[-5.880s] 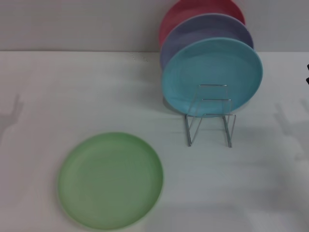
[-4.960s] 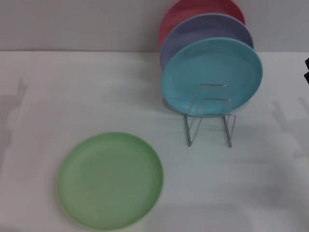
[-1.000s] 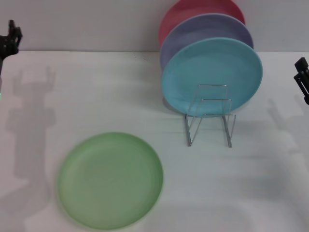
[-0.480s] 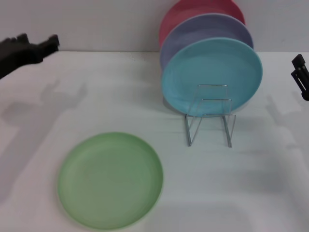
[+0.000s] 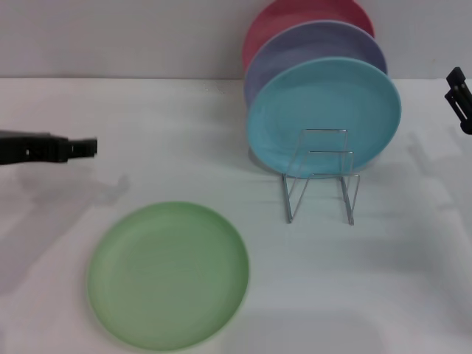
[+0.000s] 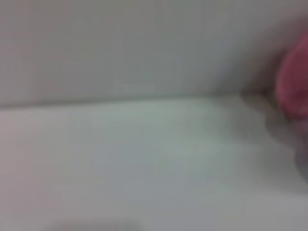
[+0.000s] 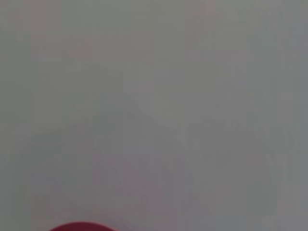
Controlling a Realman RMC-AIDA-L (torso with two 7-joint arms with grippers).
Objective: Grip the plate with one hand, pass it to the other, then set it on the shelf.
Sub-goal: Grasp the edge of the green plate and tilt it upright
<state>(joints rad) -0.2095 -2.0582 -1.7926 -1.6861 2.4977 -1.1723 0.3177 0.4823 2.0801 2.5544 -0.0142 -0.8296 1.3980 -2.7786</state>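
Observation:
The light green plate [image 5: 168,274] lies flat on the white table at the front left. My left gripper [image 5: 87,146] reaches in level from the left edge and hangs above the table, behind and to the left of the plate, apart from it. My right gripper [image 5: 458,94] shows only as black tips at the right edge, level with the turquoise plate. The silver wire shelf [image 5: 319,177] stands right of centre, and its front loops hold nothing. Neither gripper holds anything.
A turquoise plate [image 5: 324,110], a lavender plate [image 5: 313,48] and a red plate [image 5: 295,18] stand upright in a row in the shelf's back slots. A grey wall runs behind the table. The red plate also shows in the left wrist view [image 6: 296,82].
My left gripper has swung down from the upper left corner and reached right, toward the green plate. My right gripper has shifted slightly at the right edge. The plates have not moved.

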